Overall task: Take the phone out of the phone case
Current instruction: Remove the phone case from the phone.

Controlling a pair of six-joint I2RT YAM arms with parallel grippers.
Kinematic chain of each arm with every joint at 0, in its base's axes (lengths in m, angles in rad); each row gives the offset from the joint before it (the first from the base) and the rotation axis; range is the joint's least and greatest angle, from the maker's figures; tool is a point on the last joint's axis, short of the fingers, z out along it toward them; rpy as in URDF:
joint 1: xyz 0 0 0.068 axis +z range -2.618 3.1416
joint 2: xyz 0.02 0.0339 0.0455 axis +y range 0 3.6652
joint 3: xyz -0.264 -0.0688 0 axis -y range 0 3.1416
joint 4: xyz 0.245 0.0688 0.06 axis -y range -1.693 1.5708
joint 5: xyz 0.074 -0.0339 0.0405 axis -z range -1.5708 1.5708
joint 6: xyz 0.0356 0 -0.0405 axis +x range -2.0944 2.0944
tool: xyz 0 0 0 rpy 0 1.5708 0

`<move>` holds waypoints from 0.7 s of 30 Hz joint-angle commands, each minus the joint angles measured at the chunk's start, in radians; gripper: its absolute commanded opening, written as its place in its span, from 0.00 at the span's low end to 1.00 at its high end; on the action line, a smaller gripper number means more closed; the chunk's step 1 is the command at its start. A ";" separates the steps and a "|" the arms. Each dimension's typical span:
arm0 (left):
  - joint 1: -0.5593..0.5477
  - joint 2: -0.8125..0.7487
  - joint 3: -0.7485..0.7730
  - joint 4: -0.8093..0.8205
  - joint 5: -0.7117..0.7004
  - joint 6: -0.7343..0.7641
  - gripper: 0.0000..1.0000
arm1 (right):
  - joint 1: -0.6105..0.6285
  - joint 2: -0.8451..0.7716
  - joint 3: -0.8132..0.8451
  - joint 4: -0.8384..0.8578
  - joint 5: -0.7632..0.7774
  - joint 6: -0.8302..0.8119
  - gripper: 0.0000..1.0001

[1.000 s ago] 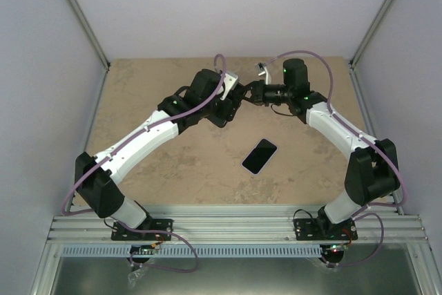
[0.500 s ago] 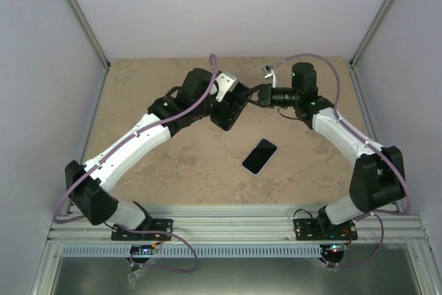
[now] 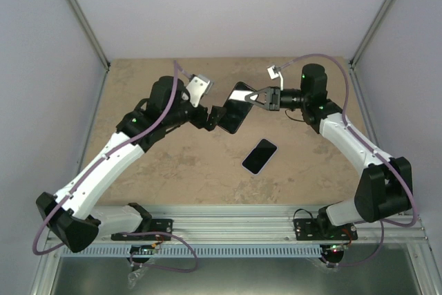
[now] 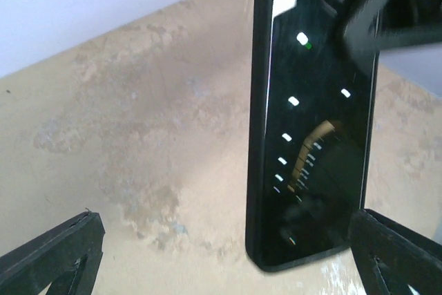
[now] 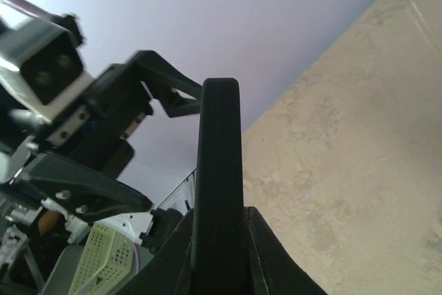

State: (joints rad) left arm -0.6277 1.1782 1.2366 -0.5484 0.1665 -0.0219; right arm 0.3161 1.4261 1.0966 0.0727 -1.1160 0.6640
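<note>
— What is nearest, on the side of the arms?

— A grooved aluminium rail (image 3: 235, 226) runs along the near edge. Behind it begins the table (image 3: 159, 170), a flat beige top with a marbled, stone-like pattern.

— And where is the phone?

— The phone (image 3: 259, 155) lies flat on the table, right of the middle, well apart from both grippers. It is a glossy black rectangle with rounded corners and a thin pale rim.

— And the phone case?

— Farther back, the phone case (image 3: 233, 114) is tilted and held by the right gripper (image 3: 253, 95), which pinches its far upper end. The right wrist view shows it edge-on, a thin dark matte strip with a rounded end, pressed between the two fingers.

— How is the left gripper?

— The left gripper (image 3: 215, 118) is at the lower end of the case with its jaws spread wide. In the left wrist view its black fingers (image 4: 55, 253) stand on both sides of that end. The case is nearer to the right-hand one, but contact cannot be told. The face of the case is shiny and mirrors small lights.

— And behind all this?

— Plain pale lilac walls (image 3: 228, 12) close the table on three sides, with metal posts (image 3: 79, 15) in the far corners.
</note>
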 commanded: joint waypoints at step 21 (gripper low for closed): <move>0.002 -0.122 -0.094 -0.294 0.609 0.399 0.98 | -0.021 -0.126 -0.009 0.016 -0.401 -0.239 0.00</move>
State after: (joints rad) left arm -0.6281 1.0431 1.1324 -0.8581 0.6434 0.3439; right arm 0.3035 1.3354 1.0912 0.0383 -1.4380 0.4362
